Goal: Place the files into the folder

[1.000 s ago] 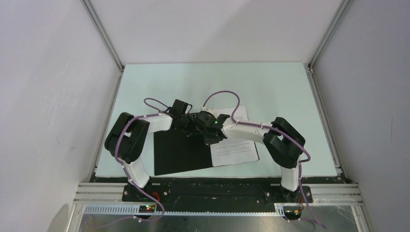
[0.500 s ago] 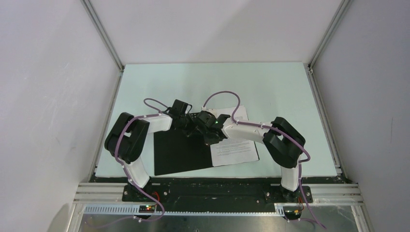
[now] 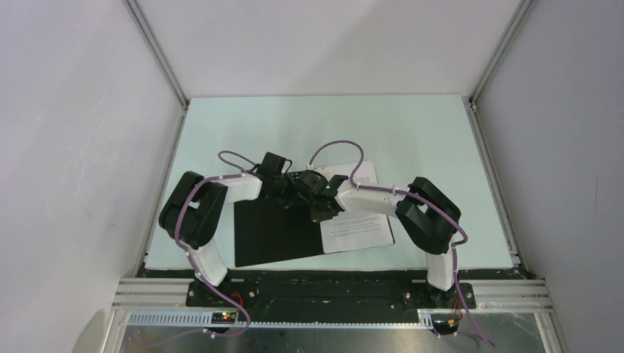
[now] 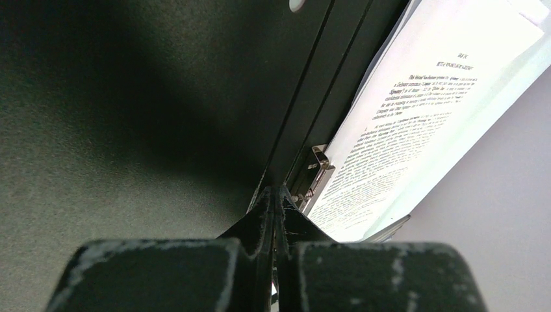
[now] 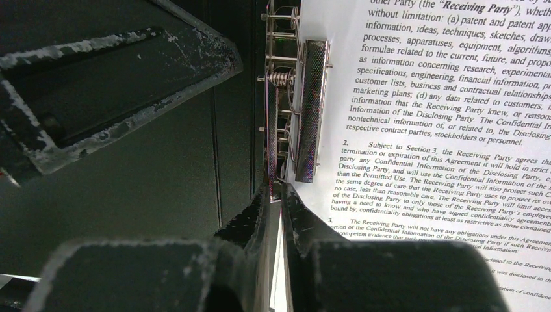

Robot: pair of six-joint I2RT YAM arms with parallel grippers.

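Your right pincer [image 5: 278, 195] pinches the silver metal clip [image 5: 310, 110], left pincer [image 4: 273, 196] clenched empty beside it; a slip could snap it, skewing the white printed sheets [image 5: 442, 130].

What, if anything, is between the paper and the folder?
Nothing visible. The paper already lies on the right half of the open folder, with the clip bar over its inner edge. The right tool pinches the clip's lever.
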